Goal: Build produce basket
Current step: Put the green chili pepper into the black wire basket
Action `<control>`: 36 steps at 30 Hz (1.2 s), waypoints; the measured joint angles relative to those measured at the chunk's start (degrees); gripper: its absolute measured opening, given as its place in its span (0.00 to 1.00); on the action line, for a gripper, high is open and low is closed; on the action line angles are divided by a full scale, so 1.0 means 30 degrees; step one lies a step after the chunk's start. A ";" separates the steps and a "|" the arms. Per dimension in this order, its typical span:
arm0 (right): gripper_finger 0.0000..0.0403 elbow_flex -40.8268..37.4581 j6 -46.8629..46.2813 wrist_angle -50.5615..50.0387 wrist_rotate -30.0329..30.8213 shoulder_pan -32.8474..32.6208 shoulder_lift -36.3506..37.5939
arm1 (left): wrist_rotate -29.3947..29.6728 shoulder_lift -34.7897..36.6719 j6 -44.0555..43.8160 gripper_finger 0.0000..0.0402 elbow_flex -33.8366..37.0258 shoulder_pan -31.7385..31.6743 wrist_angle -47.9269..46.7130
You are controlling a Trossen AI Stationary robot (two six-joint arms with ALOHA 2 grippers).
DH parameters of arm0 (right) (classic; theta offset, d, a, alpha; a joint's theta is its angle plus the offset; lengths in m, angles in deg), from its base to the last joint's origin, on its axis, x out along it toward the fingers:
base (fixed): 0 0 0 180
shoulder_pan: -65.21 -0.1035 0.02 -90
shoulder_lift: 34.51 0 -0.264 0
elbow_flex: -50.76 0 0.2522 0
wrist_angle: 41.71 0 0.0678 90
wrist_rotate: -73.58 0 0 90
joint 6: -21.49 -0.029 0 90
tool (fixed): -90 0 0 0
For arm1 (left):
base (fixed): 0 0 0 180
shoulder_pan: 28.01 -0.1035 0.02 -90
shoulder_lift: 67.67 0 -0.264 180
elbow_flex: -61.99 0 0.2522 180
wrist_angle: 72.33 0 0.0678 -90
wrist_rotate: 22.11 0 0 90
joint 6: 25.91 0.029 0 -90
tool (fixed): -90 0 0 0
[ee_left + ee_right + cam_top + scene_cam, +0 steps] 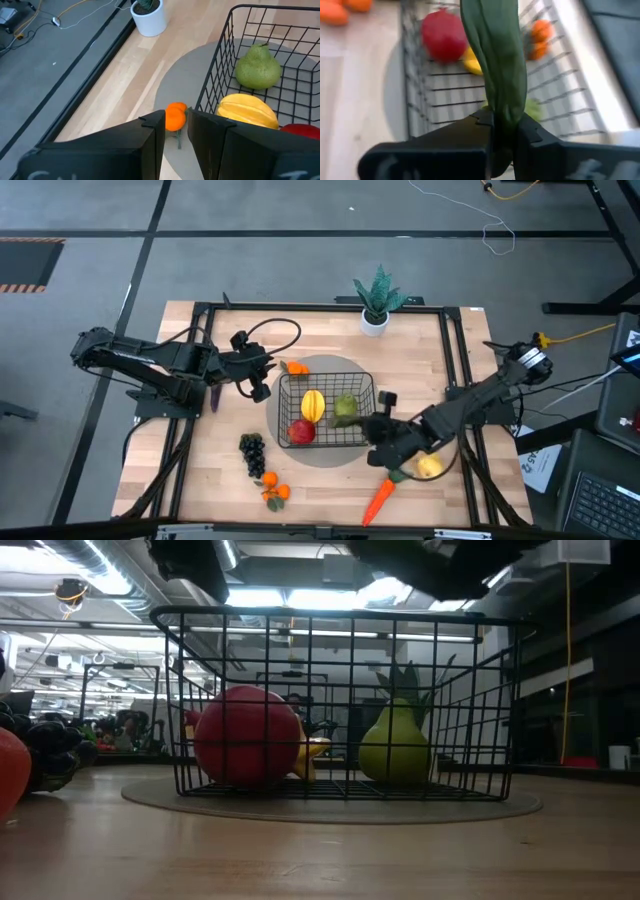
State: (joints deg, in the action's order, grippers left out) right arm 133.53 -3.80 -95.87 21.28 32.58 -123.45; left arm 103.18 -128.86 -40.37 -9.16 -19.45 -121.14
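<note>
The black wire basket [325,408] stands on a round grey mat and holds a red apple [302,431], a yellow squash [313,404] and a green pear [345,408]. My left gripper [262,383] is open at the basket's left side; in its wrist view [175,123] the small oranges [175,110] lie on the mat just beyond its fingertips, untouched. My right gripper [376,428] is at the basket's near right corner, shut on a long green pod-like piece [495,55]. A yellow pear [428,467] lies under the right arm. My right gripper pinches the long green piece between its two fingers at one end [503,119]. The piece reaches forward from the fingers, along them, over the basket's edge. In the right wrist view it is clear of the table.
Black grapes [252,452], a cluster of three oranges [275,492] and an orange carrot [378,498] lie on the table near the front edge. A white pot with a green plant [376,305] stands at the far edge. A black frame rail borders the table.
</note>
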 joint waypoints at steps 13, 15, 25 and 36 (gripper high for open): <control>0.05 -0.0015 -0.2131 0.1915 -0.5766 0.1023 -0.1864 | 0.0003 0.0007 0.0000 0.18 0.0000 -0.0007 0.0025; 0.05 -0.0022 -0.2530 0.2442 -0.5751 0.1037 -0.1875 | 0.0000 0.0007 0.0000 0.18 0.0000 -0.0002 0.0029; 0.05 -0.0022 -0.2493 0.4143 -0.7705 0.1015 -0.1875 | 0.0000 0.0007 -0.0007 0.18 0.0000 -0.0007 0.0029; 0.05 -0.0022 0.0481 0.3365 -0.5005 0.1297 -0.1751 | 0.0000 0.0007 -0.0007 0.18 0.0000 -0.0006 0.0029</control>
State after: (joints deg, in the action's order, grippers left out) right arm 133.47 -2.35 -85.77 6.26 36.47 -128.71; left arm 103.18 -128.84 -40.39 -9.16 -19.47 -121.05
